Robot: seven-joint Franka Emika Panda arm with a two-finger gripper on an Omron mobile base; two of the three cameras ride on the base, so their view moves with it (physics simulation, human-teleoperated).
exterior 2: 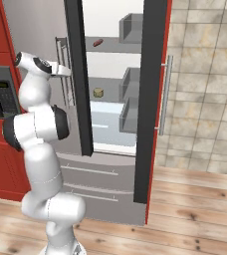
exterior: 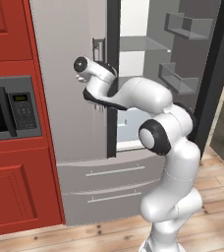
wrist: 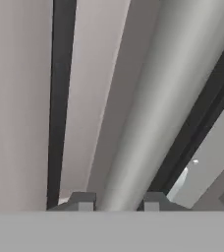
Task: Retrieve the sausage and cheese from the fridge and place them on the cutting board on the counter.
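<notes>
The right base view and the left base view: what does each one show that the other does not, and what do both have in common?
Right base view alone: the sausage on an upper fridge shelf, the cheese on the shelf below, and a tiled wall. Left base view alone: more of the front of the microwave. Both share the fridge with its right door open, its drawers at the bottom, the red cabinets, the wooden floor and the arm reaching to the left door's handle.

fridge (exterior: pixel 74 88): grey stainless outside, dark door edges, white and pale grey inside | sausage (exterior 2: pixel 97 43): dark red-brown | cheese (exterior 2: pixel 98 92): dull olive-yellow | cabinets (exterior: pixel 11 187): red | microwave (exterior: pixel 11 109): grey, black window | floor (exterior 2: pixel 185 209): light wood planks, dark knots | wall (exterior 2: pixel 205 74): beige mottled tiles
</notes>
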